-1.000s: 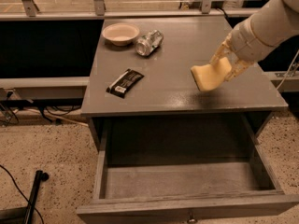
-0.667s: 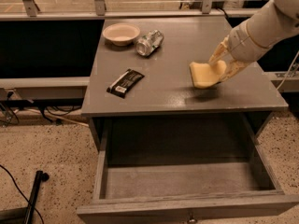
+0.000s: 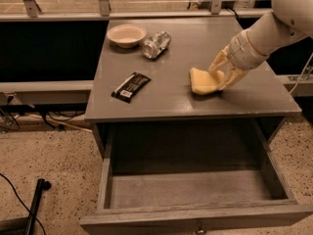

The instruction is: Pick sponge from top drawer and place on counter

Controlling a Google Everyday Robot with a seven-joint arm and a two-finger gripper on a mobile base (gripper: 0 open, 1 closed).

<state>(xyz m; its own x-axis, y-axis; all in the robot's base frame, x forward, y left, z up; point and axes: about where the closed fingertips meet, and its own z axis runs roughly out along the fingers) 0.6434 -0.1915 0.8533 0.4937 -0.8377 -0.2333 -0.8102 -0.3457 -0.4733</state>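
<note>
The pale yellow sponge (image 3: 202,81) lies low on the grey counter (image 3: 186,48), right of centre, and seems to touch the surface. My gripper (image 3: 223,71) comes in from the upper right. Its yellowish fingers (image 3: 218,61) are opening around the sponge's right end. The top drawer (image 3: 195,213) stands pulled out below the counter. Its inside is bare and its small knob (image 3: 199,227) shows at the bottom edge.
A pale bowl (image 3: 126,35) and a crushed silver can (image 3: 156,44) sit at the counter's back left. A dark snack bar packet (image 3: 131,86) lies at the front left. A black pole (image 3: 36,199) and cables lie on the floor at left.
My gripper has carried the sponge down and a little left, from just above the counter to resting on it.
</note>
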